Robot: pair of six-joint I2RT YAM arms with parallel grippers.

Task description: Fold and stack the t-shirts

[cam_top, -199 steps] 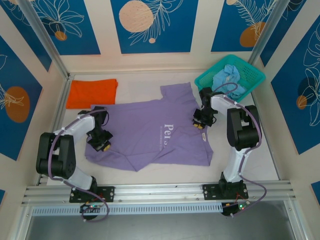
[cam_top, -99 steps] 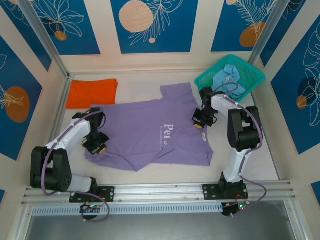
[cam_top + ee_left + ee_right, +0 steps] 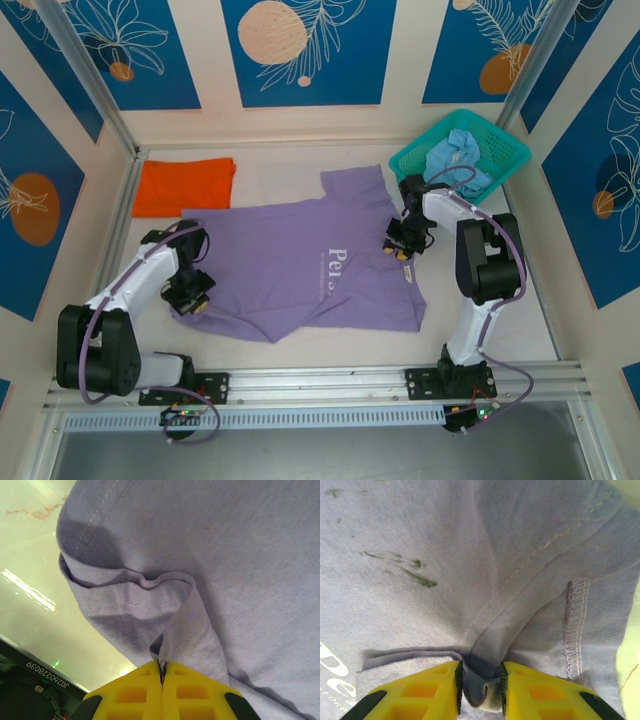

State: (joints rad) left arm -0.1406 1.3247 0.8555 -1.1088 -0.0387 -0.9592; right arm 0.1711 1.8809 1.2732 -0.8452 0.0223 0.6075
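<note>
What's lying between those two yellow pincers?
The lavender t-shirt, spread flat with white lettering on it, covers the whole stretch from the left pincer to the right pincer. The top camera shows this.

Lavender t-shirt (image 3: 300,265), white lettering, spread mid-table, orange t-shirt (image 3: 185,186) folded far-left, pale blue t-shirt (image 3: 458,155) crumpled in basket (image 3: 412,158)

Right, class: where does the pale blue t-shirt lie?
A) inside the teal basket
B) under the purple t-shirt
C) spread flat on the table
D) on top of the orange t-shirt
A: the pale blue t-shirt sits crumpled inside the teal basket in the far right corner.
</note>
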